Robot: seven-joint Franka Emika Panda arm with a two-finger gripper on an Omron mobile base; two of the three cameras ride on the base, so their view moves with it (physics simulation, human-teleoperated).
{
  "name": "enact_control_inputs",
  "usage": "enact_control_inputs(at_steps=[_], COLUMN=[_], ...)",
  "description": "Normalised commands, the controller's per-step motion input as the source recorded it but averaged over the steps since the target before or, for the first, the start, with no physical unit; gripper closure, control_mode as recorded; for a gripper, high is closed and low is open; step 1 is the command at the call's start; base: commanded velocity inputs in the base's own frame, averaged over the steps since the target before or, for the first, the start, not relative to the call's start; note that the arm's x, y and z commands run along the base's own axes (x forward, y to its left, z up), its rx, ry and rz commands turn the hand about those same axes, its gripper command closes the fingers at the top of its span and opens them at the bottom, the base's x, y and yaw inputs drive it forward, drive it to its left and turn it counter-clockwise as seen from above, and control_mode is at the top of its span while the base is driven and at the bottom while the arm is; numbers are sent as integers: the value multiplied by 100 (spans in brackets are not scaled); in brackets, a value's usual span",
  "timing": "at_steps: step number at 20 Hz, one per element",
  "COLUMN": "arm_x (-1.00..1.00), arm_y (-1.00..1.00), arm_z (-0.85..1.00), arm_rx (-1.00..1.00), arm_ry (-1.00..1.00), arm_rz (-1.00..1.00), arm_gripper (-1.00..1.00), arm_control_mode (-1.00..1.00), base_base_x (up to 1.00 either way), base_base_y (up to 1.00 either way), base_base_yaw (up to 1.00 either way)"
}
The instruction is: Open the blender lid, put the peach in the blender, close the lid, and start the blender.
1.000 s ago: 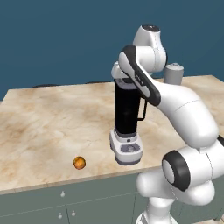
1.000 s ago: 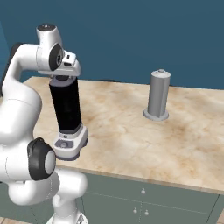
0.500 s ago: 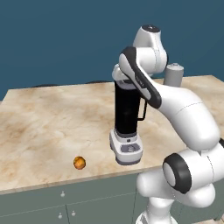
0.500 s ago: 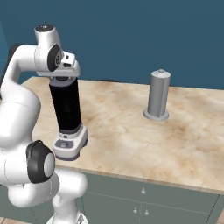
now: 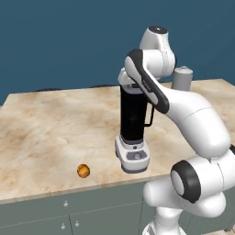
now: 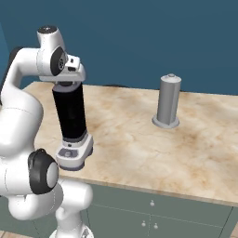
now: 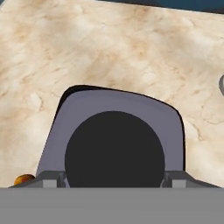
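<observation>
1. jaws [image 7: 113, 181] hovering right over the blender lid [image 7: 113, 131], straddling its black knob; grip state cannot be told.
2. blender [image 5: 133, 128] standing near the counter [image 5: 46, 128] front edge.
3. peach [image 5: 83, 170] lying by the front edge, left of the blender, apart.

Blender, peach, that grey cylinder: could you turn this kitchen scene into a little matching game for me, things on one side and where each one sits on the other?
Things:
1. peach
2. blender lid
3. grey cylinder
4. blender

Places:
A. on top of the black jar, right under the robot's hand
B. far back on the counter, standing alone on a round foot
C. lying on the counter near its front edge
D. upright on the counter, on a white-grey base with buttons

Pairs: 1-C, 2-A, 3-B, 4-D
</observation>
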Motion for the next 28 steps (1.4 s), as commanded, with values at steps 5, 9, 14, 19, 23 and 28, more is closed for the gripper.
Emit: enact_control_inputs(at_steps=[5, 9, 14, 19, 23, 28], arm_x=[9, 0, -8, -34, -54, -54], arm_y=[0, 1, 0, 0, -20, -51], arm_z=[-8, 20, 44, 40, 9, 0], arm_rx=[4, 0, 0, 0, 0, 0], arm_ry=[0, 0, 0, -2, -4, -5], arm_rz=[0, 0, 0, 0, -3, -3], arm_gripper=[100, 100, 100, 100, 100, 100], arm_control_mode=[-100, -100, -100, -100, -100, -100], base_base_x=[0, 0, 0, 0, 0, 0], base_base_y=[0, 0, 0, 0, 0, 0], base_base_yaw=[0, 0, 0, 0, 0, 0])
